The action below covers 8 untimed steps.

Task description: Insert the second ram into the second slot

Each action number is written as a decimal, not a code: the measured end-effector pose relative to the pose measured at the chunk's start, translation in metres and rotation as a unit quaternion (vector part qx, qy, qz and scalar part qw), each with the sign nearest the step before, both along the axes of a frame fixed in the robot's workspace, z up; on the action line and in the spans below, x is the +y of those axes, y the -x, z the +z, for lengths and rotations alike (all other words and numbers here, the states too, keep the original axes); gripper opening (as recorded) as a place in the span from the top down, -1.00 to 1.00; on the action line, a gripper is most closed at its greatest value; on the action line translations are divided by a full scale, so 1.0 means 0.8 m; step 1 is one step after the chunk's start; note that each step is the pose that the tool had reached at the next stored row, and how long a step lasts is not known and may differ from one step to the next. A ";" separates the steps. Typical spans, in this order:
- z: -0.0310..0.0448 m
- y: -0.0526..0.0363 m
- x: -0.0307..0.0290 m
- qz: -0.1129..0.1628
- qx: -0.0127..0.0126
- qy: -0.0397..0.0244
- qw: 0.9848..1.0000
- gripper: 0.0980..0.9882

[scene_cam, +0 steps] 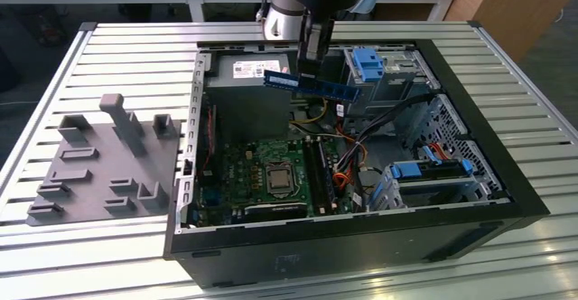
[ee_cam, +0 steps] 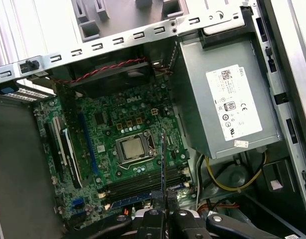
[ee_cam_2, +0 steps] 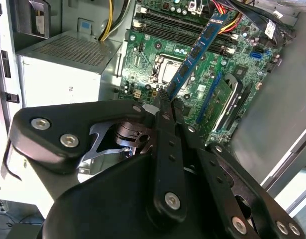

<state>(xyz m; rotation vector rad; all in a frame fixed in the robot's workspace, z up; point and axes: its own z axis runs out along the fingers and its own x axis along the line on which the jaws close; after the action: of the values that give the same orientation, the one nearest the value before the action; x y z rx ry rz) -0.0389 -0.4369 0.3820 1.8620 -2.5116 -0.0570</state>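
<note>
end effector (ee_cam_2: 165, 101) | clamps second ram (ee_cam_2: 198, 50) | thin blue stick, tilted, above motherboard (ee_cam_2: 139, 62)

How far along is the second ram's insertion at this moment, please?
The pick-up looks done: the gripper is shut on the second ram, which hangs above the open case. The insertion is left: the stick is well clear of the memory slots on the motherboard, touching none of them.

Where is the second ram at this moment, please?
In the exterior view, the second ram is held in the gripper above the open computer case, between the grey power supply and the blue drive clip.
</note>
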 end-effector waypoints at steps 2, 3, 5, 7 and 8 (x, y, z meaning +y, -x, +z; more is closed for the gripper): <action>0.0000 0.000 0.0000 -0.004 0.000 0.000 1.000 0.91; 0.0000 0.000 0.0000 -0.005 0.000 0.000 1.000 0.91; 0.0000 0.000 0.0000 -0.009 0.000 0.000 1.000 0.91; 0.0000 0.000 0.0000 -0.012 0.000 0.000 1.000 0.91; 0.0000 0.000 0.0000 -0.014 0.000 0.000 1.000 0.91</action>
<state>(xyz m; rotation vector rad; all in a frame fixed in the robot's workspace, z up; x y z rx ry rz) -0.0389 -0.4369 0.3820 1.8261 -2.5385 -0.0573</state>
